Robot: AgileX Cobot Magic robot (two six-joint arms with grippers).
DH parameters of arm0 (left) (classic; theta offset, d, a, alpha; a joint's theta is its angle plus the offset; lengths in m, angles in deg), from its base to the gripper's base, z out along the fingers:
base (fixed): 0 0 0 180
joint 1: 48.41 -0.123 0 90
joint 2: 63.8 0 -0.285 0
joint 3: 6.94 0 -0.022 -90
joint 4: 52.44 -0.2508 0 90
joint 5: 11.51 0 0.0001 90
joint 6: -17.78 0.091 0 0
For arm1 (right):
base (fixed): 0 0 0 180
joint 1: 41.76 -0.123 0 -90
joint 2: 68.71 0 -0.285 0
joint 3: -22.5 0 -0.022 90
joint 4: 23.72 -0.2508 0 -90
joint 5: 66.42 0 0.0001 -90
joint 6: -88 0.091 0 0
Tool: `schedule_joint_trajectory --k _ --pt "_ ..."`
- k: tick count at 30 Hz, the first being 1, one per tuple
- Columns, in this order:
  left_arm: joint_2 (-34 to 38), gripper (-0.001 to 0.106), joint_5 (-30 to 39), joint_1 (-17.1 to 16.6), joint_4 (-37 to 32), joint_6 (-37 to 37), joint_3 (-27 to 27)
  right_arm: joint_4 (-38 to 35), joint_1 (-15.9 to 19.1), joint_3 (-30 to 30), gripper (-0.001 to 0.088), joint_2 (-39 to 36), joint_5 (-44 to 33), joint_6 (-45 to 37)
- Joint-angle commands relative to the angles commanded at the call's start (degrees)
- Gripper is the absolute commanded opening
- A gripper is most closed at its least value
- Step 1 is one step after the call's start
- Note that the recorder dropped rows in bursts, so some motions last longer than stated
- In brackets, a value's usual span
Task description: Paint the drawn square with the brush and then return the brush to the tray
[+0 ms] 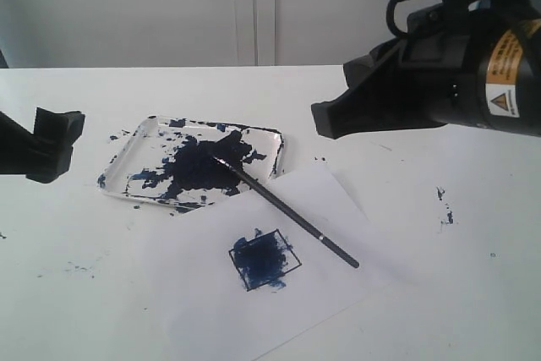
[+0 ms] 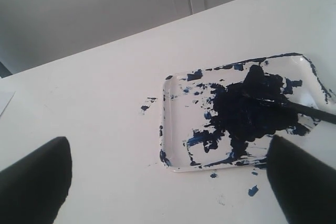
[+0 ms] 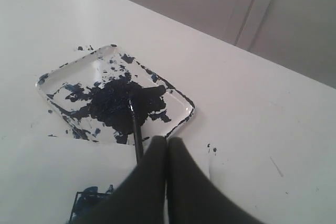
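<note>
The brush (image 1: 287, 213) lies free, its paint-coated tip in the dark blotch of the tray (image 1: 127, 154) and its handle slanting out over the tray's rim onto the paper. The drawn square (image 1: 264, 259), smeared dark blue, sits on the paper just beside the handle. My right gripper (image 1: 325, 120) hangs shut and empty above the table, right of the tray. In the right wrist view its closed fingertips (image 3: 168, 142) are in front of the brush (image 3: 137, 135), the tray (image 3: 186, 116) and the square (image 3: 86, 200). My left gripper (image 1: 63, 145) stands open and empty left of the tray (image 2: 167, 129); the brush (image 2: 304, 109) shows there too.
A white paper sheet (image 1: 194, 293) lies at the front of the white table, partly over the tray's near right corner. Small blue paint spatters (image 1: 444, 205) dot the table to the right and around the tray. A pale wall stands behind the table.
</note>
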Motion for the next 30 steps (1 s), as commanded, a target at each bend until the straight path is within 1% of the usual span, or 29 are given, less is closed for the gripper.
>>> schedule_joint_trajectory --k 3,5,8,10,13,18,24,30 --pt "-1.9 0.105 -0.5 -0.1 0.0 0.0 0.0 0.0 0.2 0.0 0.0000 1.3 0.1 0.0" --pt "-3.1 0.105 -1.9 -1.2 0.0 0.0 0.0 0.0 0.2 0.0 0.0000 2.4 0.1 0.0" --pt "-4.8 0.105 -4.6 -4.5 0.0 0.0 0.0 0.0 0.4 0.0 0.0000 4.3 0.1 0.0" --pt "-5.9 0.105 -6.9 -7.5 0.0 0.0 0.0 0.0 1.6 0.0 0.0000 5.2 0.7 0.0" --pt "-7.3 0.105 -8.3 -11.2 0.0 0.0 0.0 0.0 5.3 -0.4 0.0000 6.5 2.9 0.0" --pt "-10.4 0.105 -8.0 -14.8 0.0 0.0 0.0 0.0 13.3 -2.4 0.0000 9.9 4.1 0.0" --pt "-14.2 0.105 -8.1 -16.8 0.0 0.0 0.0 0.0 21.7 -6.3 0.0000 16.2 4.0 0.0" --pt "-15.7 0.105 -8.2 -17.2 0.0 0.0 0.0 0.0 27.5 -9.9 0.0000 21.7 3.7 0.0"
